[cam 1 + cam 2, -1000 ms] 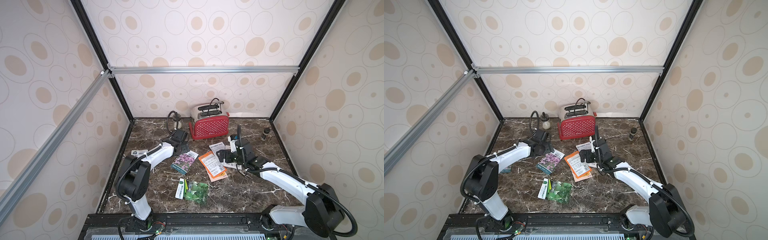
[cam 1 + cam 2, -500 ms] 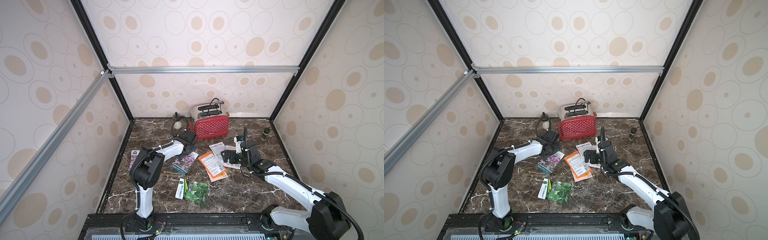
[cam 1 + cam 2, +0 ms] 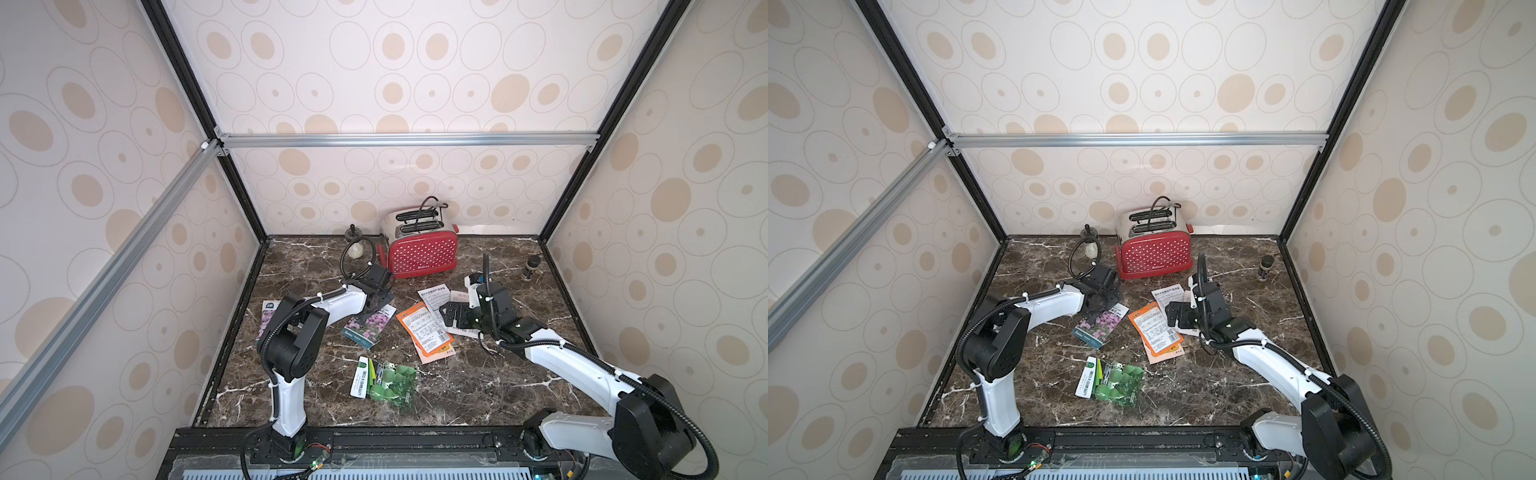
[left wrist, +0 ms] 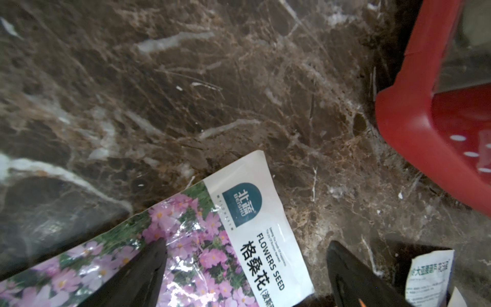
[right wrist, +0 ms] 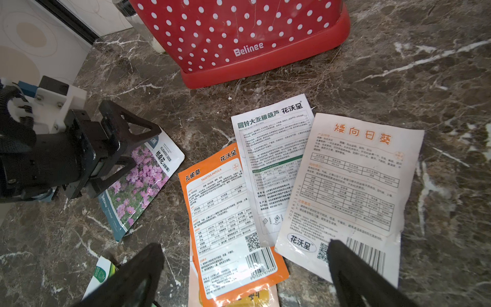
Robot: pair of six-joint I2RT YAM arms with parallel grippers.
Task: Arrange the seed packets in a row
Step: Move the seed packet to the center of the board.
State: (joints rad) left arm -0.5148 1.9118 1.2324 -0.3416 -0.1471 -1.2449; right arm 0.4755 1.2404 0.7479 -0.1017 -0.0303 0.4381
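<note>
Left claw first: jaws spread wide, gripping nothing, low over the white header end of a purple-flower packet. 1 finger sits above the flower print; the other is past the packet's short header edge, over bare surface. I can't tell whether it touches.

Over to the right claw: also wide and empty, hovering above 3 overlapping packets lying backs up. They are an orange-back packet, a white-back packet and a pale packet with an orange title lapping over the white one. Another packet peeks out beneath the orange one.

Further out, the green-gourd packets lie overlapped toward the front, well apart from both claws. A second purple packet lies at the surface's left edge, beside the left arm. The red toaster stands at the back. No row yet.

Handling, by my reading: these are thin, glossy, featherweight sleeves lying flat, so they're slippery and floppy and would sag if lifted by 1 end. A straight top pinch has little to bite. Better to take a short end or a corner. The purple packet's header end looks best, and so does an overlapped edge that rides slightly proud. Pressing down and sliding also looks workable.
</note>
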